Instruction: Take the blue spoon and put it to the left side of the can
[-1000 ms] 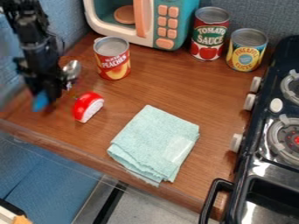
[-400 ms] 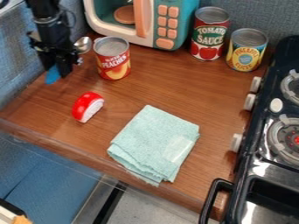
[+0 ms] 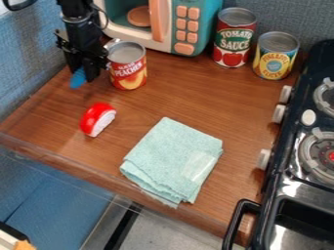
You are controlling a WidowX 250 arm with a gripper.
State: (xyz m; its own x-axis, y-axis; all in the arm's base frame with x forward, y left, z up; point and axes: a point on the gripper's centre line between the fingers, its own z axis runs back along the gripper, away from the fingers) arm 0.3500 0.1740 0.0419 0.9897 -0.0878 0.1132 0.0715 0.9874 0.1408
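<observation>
The black gripper (image 3: 89, 73) hangs at the upper left, just left of the peaches can (image 3: 128, 73), and is shut on the blue spoon. The spoon's blue handle (image 3: 78, 78) sticks out below and left of the gripper. Its silver bowl, by the can's upper left rim, is mostly hidden behind the gripper. The can stands upright, and the gripper is very near its left side; whether they touch I cannot tell.
A red and white toy piece (image 3: 98, 119) lies below the gripper. A folded light green cloth (image 3: 173, 161) is at the centre. The toy microwave (image 3: 153, 22), tomato sauce can (image 3: 234, 38) and pineapple can (image 3: 276, 56) stand behind; the stove (image 3: 306, 146) is right.
With the spoon in it, the gripper has moved up from beside the red piece, then right to the can. The peaches can has shifted very slightly to the right.
</observation>
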